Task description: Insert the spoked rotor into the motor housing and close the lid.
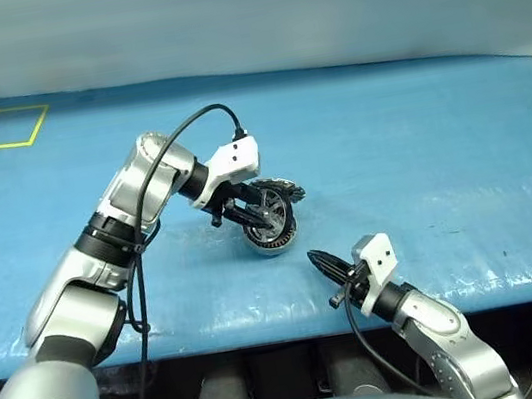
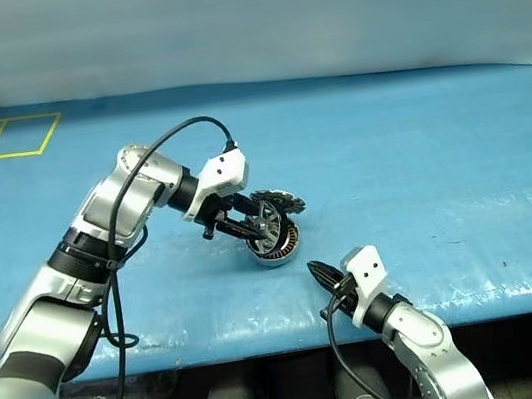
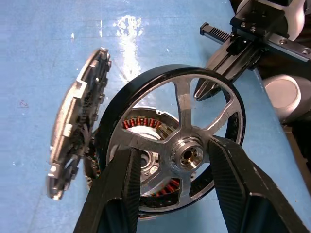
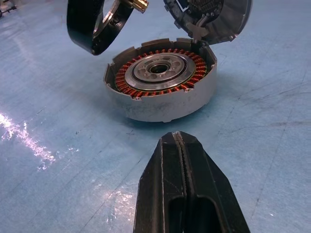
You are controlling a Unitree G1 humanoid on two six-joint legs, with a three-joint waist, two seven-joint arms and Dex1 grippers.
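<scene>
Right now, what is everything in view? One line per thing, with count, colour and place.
spoked rotor: one, silver spokes with dark rim, held in the left gripper, tilted just above the housing, not yet seated.
motor housing: one, grey with copper-brown windings, on the table near its front edge.
lid: one, grey, swung open, upright at the housing's far side.
table: one, blue cover, yellow tape lines at the far corners.
left gripper: one, black fingers, closed on the rotor.
right gripper: one, black fingers, shut, empty, in front of the housing, apart from it.
</scene>
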